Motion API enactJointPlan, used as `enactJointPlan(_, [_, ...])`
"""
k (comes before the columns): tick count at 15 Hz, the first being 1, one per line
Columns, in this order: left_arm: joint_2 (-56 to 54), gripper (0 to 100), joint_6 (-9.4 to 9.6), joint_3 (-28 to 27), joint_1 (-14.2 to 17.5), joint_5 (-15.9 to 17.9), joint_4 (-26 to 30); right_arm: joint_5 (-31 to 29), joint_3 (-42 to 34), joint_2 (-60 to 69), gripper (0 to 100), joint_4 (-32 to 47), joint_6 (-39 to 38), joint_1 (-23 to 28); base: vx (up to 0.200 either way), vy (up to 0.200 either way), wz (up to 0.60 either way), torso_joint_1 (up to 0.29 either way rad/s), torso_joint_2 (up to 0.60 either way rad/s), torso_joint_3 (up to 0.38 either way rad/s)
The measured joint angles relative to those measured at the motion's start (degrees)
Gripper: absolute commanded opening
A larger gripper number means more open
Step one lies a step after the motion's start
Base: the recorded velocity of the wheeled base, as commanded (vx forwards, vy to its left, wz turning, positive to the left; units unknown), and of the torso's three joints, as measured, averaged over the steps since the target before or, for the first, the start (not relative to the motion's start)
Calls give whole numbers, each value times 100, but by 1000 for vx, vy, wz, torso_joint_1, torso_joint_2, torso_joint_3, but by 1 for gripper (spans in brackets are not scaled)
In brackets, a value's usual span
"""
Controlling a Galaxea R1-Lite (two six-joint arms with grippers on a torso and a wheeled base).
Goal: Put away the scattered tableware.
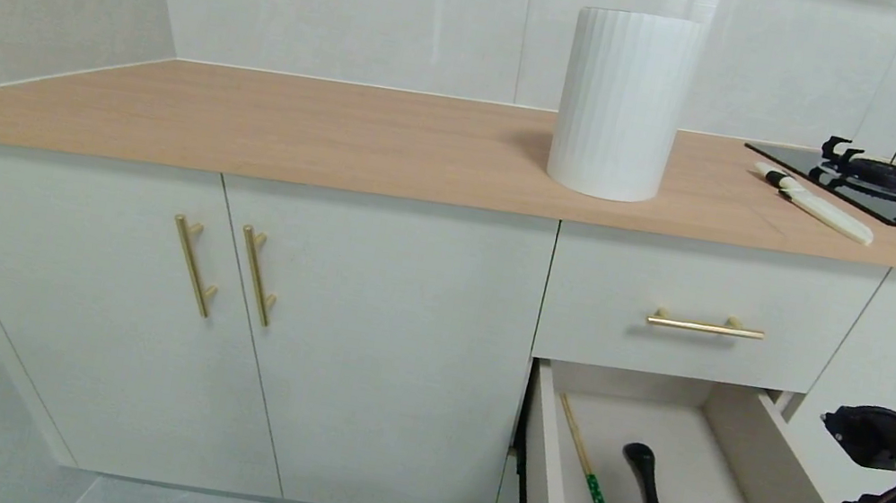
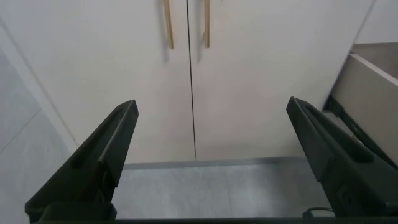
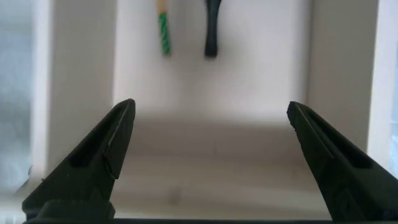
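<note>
Kitchen drawer (image 1: 545, 486) pulled out | black spoon (image 1: 645, 485), chopsticks (image 1: 584, 472) inside, 9 o'clock of right gripper (image 3: 210, 109), untouched | jaws spread | left gripper (image 2: 211, 109) spread, facing cabinet doors (image 2: 249, 93)

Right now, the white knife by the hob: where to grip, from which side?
Top-down on the white knife, jaws spanning its narrow width near mid-length. It lies flat and diagonal on the countertop beside the hob, so only its long edges are exposed. Handle end unclear.
</note>
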State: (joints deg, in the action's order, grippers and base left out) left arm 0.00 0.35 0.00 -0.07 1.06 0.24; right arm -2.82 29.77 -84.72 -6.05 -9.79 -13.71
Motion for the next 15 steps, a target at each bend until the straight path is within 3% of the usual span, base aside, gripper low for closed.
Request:
enactJointPlan(2, [0,100,0,0,0,-2,2,0,-4,182,100,336,9,-128,-200,0,0,0,-2,2])
enactJointPlan(7, [0,100,0,0,0,0,2,-40,30,440,100,1240,126,-579,0,0,0,0,0,0])
enactJointPlan(15, [0,100,-2,0,0,0,0,-22,138,-304,100,1518,126,-629,0,0,0,0,0,0])
